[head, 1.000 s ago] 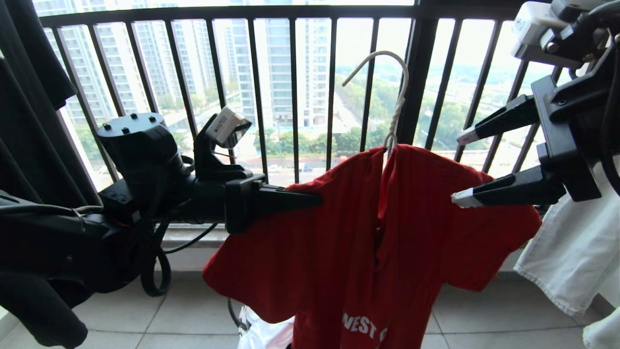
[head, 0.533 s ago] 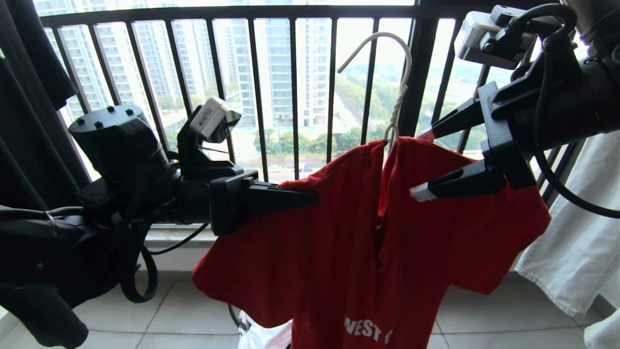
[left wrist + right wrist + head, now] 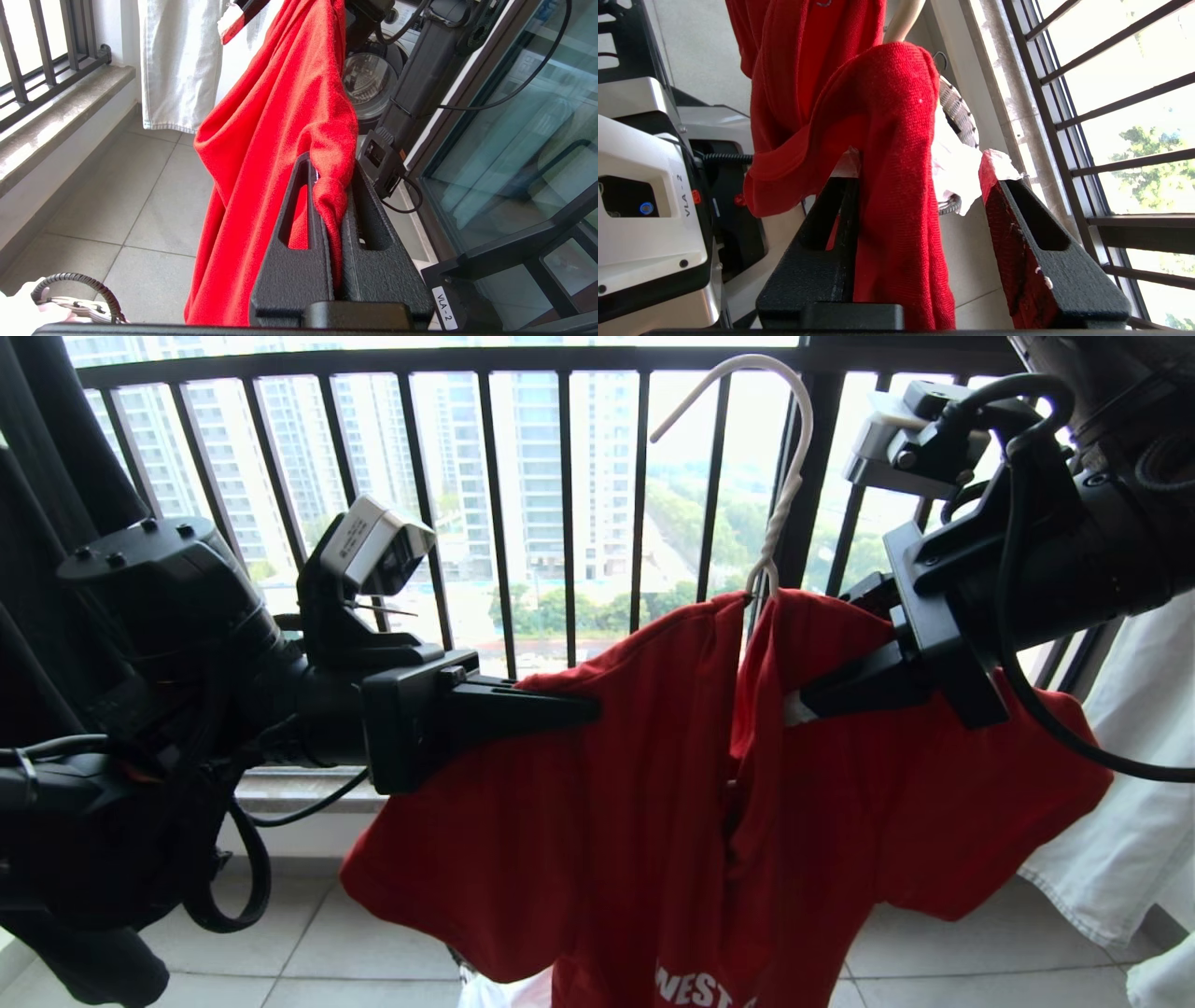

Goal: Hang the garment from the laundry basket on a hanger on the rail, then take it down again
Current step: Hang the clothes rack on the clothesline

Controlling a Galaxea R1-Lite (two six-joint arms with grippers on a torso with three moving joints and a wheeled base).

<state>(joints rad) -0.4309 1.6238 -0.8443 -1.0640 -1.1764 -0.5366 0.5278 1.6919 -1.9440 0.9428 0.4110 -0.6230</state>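
The garment (image 3: 653, 784), a red T-shirt, hangs on the off-white wire hanger (image 3: 784, 448), whose hook stands free in front of the window bars. My left gripper (image 3: 593, 709) is shut on the cloth of the shirt's left shoulder; in the left wrist view the garment (image 3: 271, 116) is pinched in this gripper (image 3: 329, 163). My right gripper (image 3: 822, 653) straddles the right shoulder. Its jaws stand apart around the garment (image 3: 896, 140): one finger (image 3: 831, 233) lies against the cloth, the other is clear of it. The laundry basket (image 3: 959, 112) sits on the floor below. The rail is out of view.
A black barred window railing (image 3: 569, 523) runs close behind the hanger. White clothing (image 3: 1120, 803) hangs at the right and dark clothing (image 3: 47, 569) at the left. A washing machine (image 3: 369, 79) and a glass door (image 3: 514, 116) stand on the room side.
My left arm and the hanger with the garment have risen. My right gripper has moved in over the shirt's right shoulder and its jaws have narrowed.
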